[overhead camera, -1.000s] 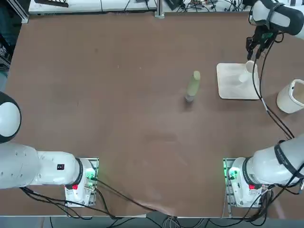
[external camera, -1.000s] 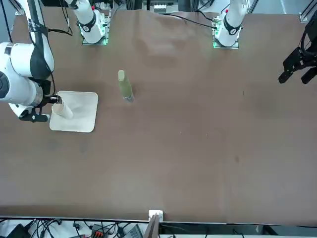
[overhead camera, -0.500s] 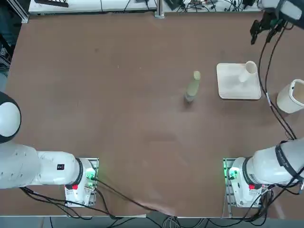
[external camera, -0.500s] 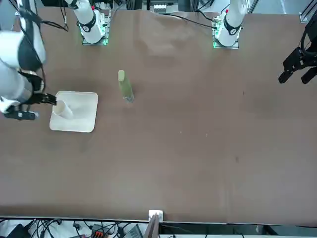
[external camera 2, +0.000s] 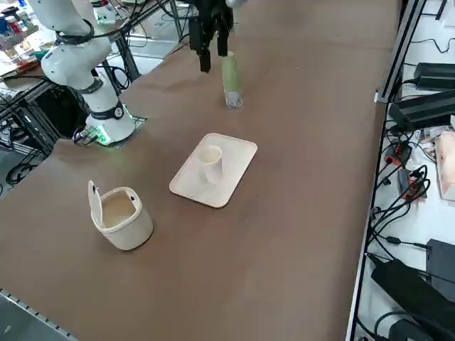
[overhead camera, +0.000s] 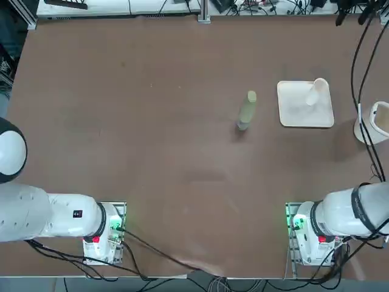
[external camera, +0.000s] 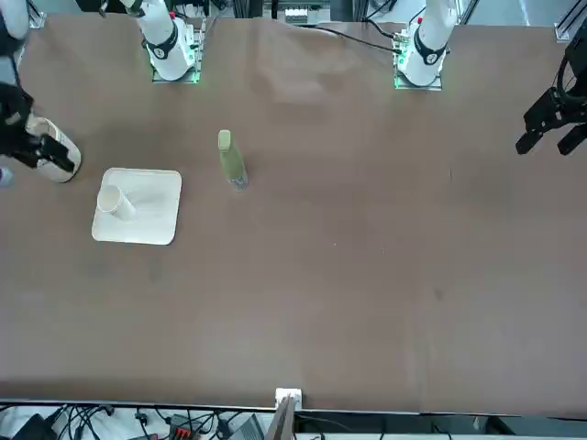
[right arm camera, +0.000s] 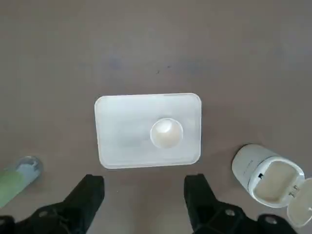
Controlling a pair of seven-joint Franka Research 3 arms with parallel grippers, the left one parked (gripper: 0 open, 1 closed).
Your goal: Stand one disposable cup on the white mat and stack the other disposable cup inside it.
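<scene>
The white mat (overhead camera: 301, 109) lies at the right of the table, and a white disposable cup (overhead camera: 316, 92) stands upright on it near one edge. In the wrist view only one rim of the cup (right arm camera: 166, 132) shows on the mat (right arm camera: 122, 131); I cannot tell whether a second cup sits inside. My right gripper (right arm camera: 145, 181) hangs high above the mat, open, with nothing between its fingers. In the top view the gripper (overhead camera: 354, 13) reaches the far right edge, well clear of the cup. From the side, the cup (external camera 2: 211, 163) stands alone and the gripper (external camera 2: 212, 51) is far above it.
A pale green bottle (overhead camera: 247, 111) stands on the table to the left of the mat. A round white container with an open flip lid (overhead camera: 374, 121) sits to the mat's right, and my arm's cable hangs over it.
My right gripper was down at the cup on the mat and has since risen high and drawn away. The cup stays upright on the mat.
</scene>
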